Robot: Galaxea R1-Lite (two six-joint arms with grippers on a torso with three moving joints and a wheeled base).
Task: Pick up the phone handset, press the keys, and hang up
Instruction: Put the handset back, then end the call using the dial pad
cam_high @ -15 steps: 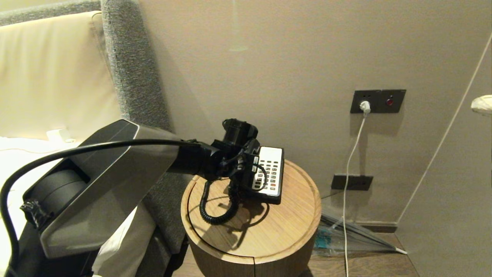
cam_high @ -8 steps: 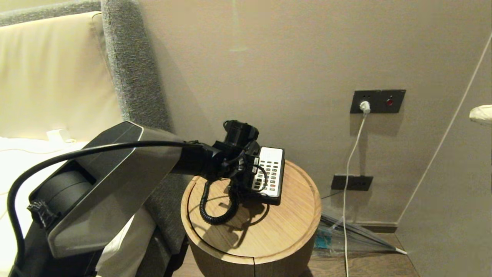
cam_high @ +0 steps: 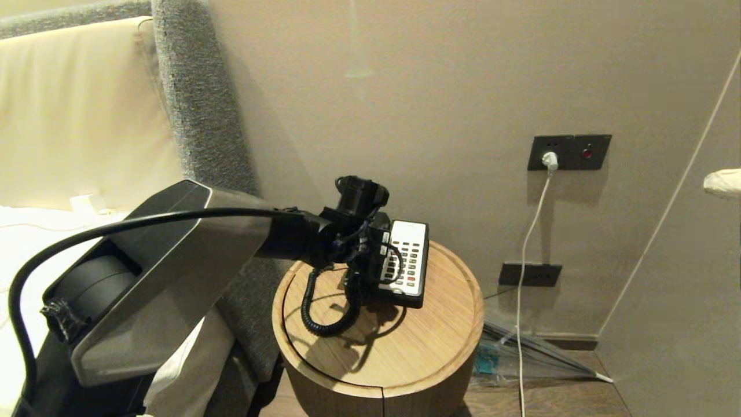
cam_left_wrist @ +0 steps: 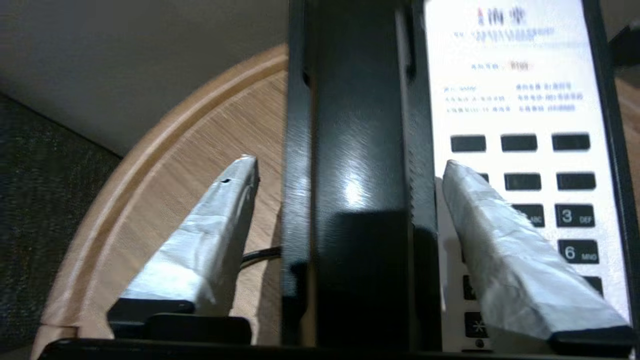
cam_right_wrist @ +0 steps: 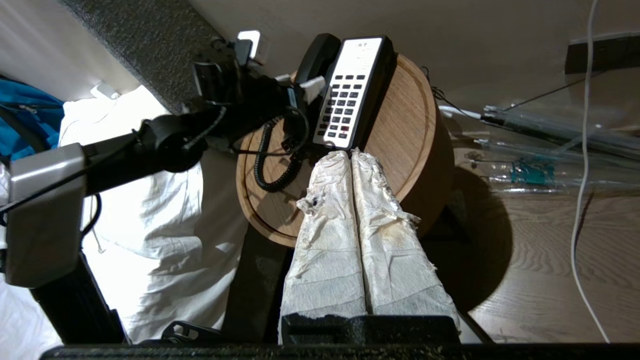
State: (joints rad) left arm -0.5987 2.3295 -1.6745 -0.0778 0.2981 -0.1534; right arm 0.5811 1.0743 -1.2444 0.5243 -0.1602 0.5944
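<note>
Long black plastic phone handset (cam_left_wrist: pixel 357 190) lies in the cradle on the left side of the black-and-cream phone base (cam_left_wrist: pixel 520 150), on the round wooden side table (cam_high: pixel 405 341). Left gripper (cam_left_wrist: pixel 350 172) straddles it, 2 tape-wrapped fingers (cam_left_wrist: pixel 210 240) spread, a visible gap each side. Black coiled cord (cam_high: pixel 324 313) loops on the tabletop. Right gripper (cam_right_wrist: pixel 351 156) hangs well back from the table, fingers pressed together, empty.

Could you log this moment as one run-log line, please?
left end effector: open, straddling phone handset | handset: on phone base | right end effector: shut, idle
</note>
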